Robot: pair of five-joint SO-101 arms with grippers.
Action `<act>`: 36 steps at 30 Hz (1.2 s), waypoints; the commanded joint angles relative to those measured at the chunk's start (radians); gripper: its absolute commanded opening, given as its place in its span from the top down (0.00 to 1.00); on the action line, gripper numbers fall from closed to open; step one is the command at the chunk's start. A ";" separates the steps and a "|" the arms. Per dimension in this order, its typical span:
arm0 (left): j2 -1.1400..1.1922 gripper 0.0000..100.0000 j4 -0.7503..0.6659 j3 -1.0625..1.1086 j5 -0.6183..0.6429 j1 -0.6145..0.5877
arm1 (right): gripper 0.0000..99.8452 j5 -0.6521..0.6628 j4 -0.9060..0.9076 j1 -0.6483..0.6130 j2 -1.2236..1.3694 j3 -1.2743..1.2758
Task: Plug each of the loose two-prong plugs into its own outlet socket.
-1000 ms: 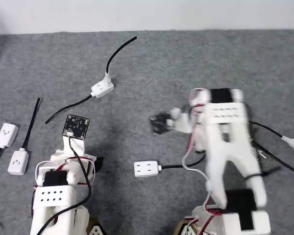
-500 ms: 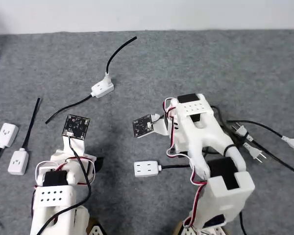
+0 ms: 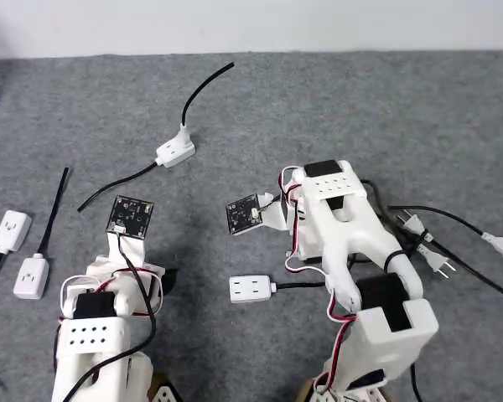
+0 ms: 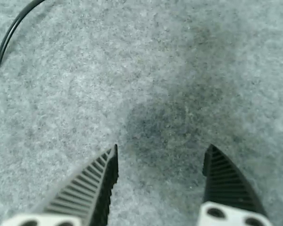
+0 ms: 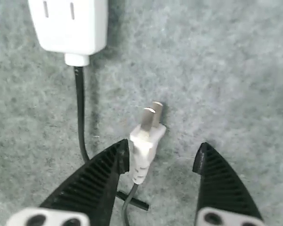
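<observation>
No lettering, number or sign can be read anywhere: none on the socket [image 5: 68, 26], the plug [image 5: 144, 141] or the circuit boards [image 3: 244, 215].

Grey cloth over the table [image 3: 386, 100], felt-like, matt and fuzzy to the edges. Smooth white plastic with a slight sheen on the outlet [image 5: 68, 23] and on the plug [image 5: 142, 146]. Bare shiny metal on its two prongs [image 5: 151, 115]. Black cord [image 5: 80, 113], smooth and matt, looks rubbery. Black matt plastic, ribbed on the inner faces, on the right gripper [image 5: 163, 146] and the left gripper [image 4: 162, 148]. White plastic arm shells [image 3: 352, 226], smooth, faintly glossy.
</observation>
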 commanded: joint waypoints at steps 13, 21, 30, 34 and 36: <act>-0.012 0.73 -0.025 -0.005 0.011 0.009 | 0.78 -0.015 -0.265 0.025 -0.059 0.038; -0.012 0.73 -0.025 -0.005 0.014 0.009 | 0.78 -0.018 -0.137 0.027 -0.064 0.023; -0.012 0.73 -0.025 -0.005 0.014 0.009 | 0.78 -0.012 -0.039 0.059 -0.107 0.002; -0.012 0.73 -0.025 -0.005 0.012 0.009 | 0.78 -0.011 -0.054 0.056 -0.091 0.018; -0.012 0.73 -0.025 -0.005 0.012 0.009 | 0.78 -0.011 -0.105 0.053 -0.073 0.040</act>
